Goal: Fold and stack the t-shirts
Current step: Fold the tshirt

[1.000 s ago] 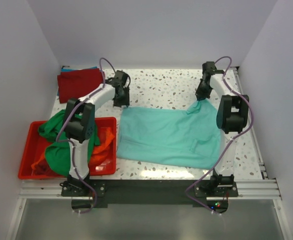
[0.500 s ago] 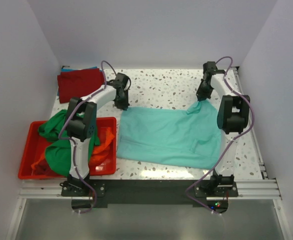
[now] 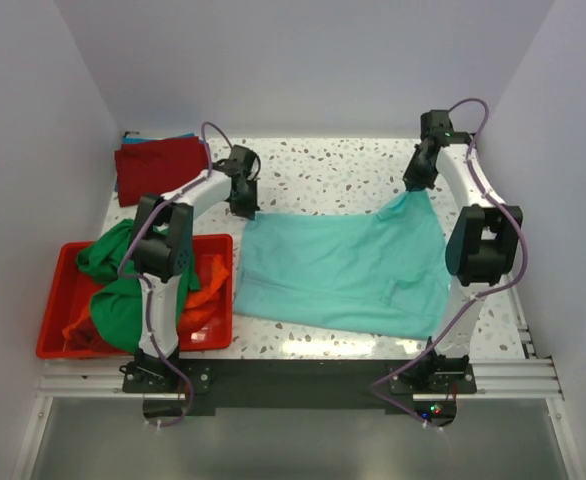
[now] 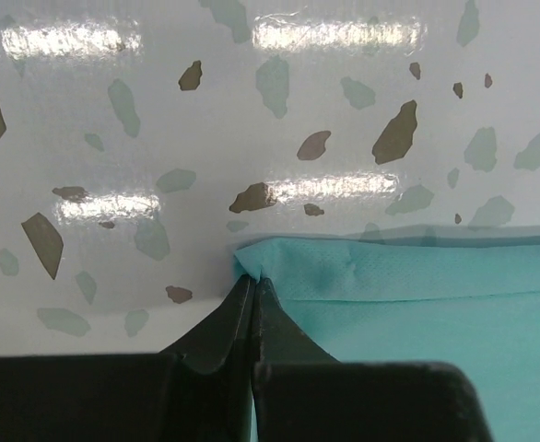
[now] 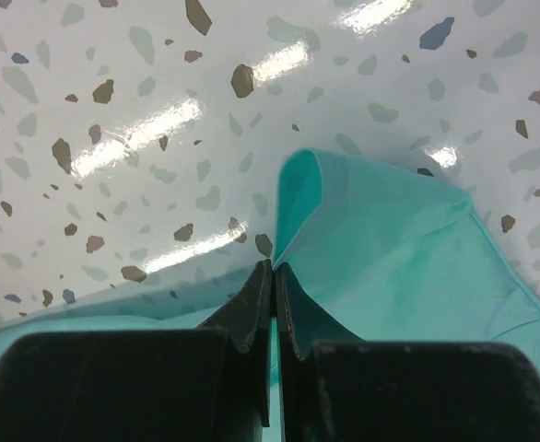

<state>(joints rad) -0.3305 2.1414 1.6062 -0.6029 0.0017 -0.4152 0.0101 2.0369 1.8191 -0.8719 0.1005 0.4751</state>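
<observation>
can't see much of the blue tee (image 3: 128, 137): just a thin edge behind the folded dark red tee (image 3: 158, 168), far-left corner of the worktop (image 3: 343, 170). can't tell how those two are stacked beyond that.

in the red bin (image 3: 58, 342), near left: green tee (image 3: 111, 310) in two lumps, partly behind the left arm. can't say whether one garment or two. orange tee (image 3: 211, 285) crumpled in the same bin, mostly buried under green and cut off by the arm.

count: five tee colours, one of each as far as visible: teal, dark red, blue, green, orange. one bin, two arms, two tools.

teal tee (image 3: 343, 270) spread out mid-worktop between the arms, small wrinkle in the near-right part.

- gripping its far-left corner with the left tool (image 4: 252, 281), jaws pressed together on the hem, low at the worktop.
- gripping the far-right corner with the right tool (image 5: 272, 269), likewise clenched, fabric drawn up into a peak at the tips.

wrist views: only the pinched corners and speckled surface, lower frame blocked by the tool bodies.
</observation>
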